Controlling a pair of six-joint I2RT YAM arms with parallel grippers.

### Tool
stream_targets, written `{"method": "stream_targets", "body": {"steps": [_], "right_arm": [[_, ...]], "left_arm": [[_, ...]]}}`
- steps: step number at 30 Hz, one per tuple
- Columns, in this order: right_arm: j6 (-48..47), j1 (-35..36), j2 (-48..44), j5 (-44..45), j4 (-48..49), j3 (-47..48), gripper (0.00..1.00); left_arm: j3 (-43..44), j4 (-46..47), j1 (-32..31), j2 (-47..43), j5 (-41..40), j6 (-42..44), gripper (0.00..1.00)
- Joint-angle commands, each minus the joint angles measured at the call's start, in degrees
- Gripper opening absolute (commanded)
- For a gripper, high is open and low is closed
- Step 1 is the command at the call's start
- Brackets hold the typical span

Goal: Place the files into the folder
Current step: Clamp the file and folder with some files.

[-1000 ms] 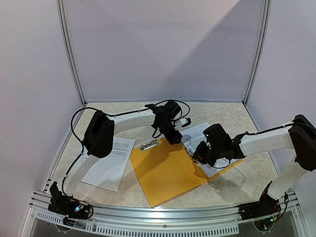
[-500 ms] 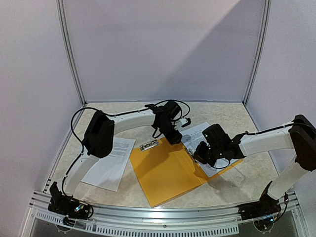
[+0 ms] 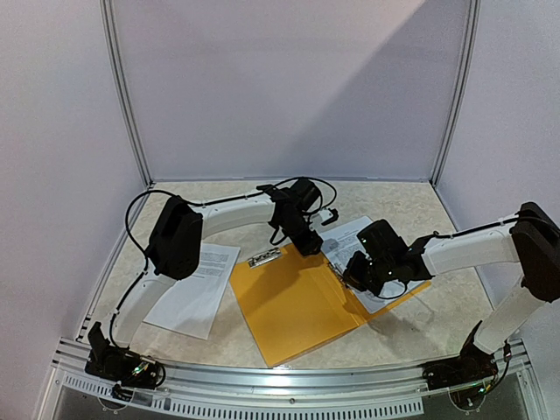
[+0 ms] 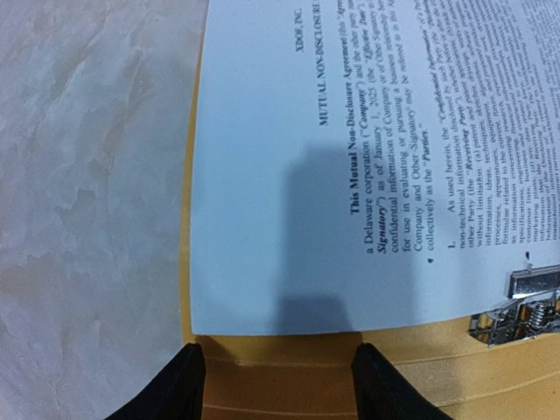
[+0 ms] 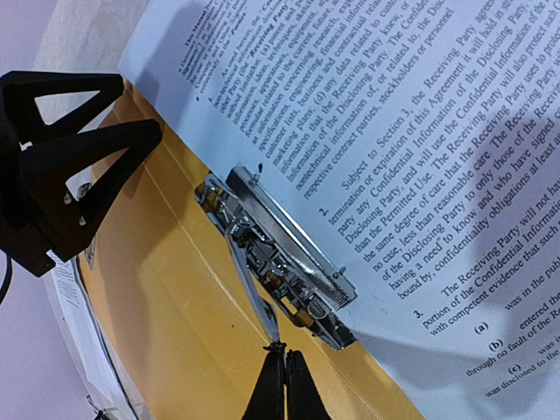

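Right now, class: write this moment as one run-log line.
left gripper: open over folder edge | right gripper: shut at metal clip lever | printed sheet: under clip | second sheet: outside folder

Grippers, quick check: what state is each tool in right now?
Left gripper: open, fingers apart over the folder, holding nothing.
Right gripper: shut, tips by the metal clip; no held item visible.

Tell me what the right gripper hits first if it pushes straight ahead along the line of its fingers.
Most likely the metal clip: the shut right gripper has its tips right at the clip's near lever on the orange folder. Beyond the clip lies the printed sheet. Whether the tips already touch it is unclear.
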Motion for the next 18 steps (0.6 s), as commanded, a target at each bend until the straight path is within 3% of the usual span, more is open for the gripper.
{"method": "stream_targets", "body": {"steps": [1,18], "right_arm": [[-0.8,-1.7,4.1,6.1,-11.6,-2.8,0.00],[-2.5,-2.6,3.9,6.5,-13.8,-4.2,0.00]], "left_arm": [[-3.4,-4.0,-0.8,2.0,0.5,1.1,0.58],[-5.3,-5.7,-0.7,1.7,3.8,2.0,0.54]]}}
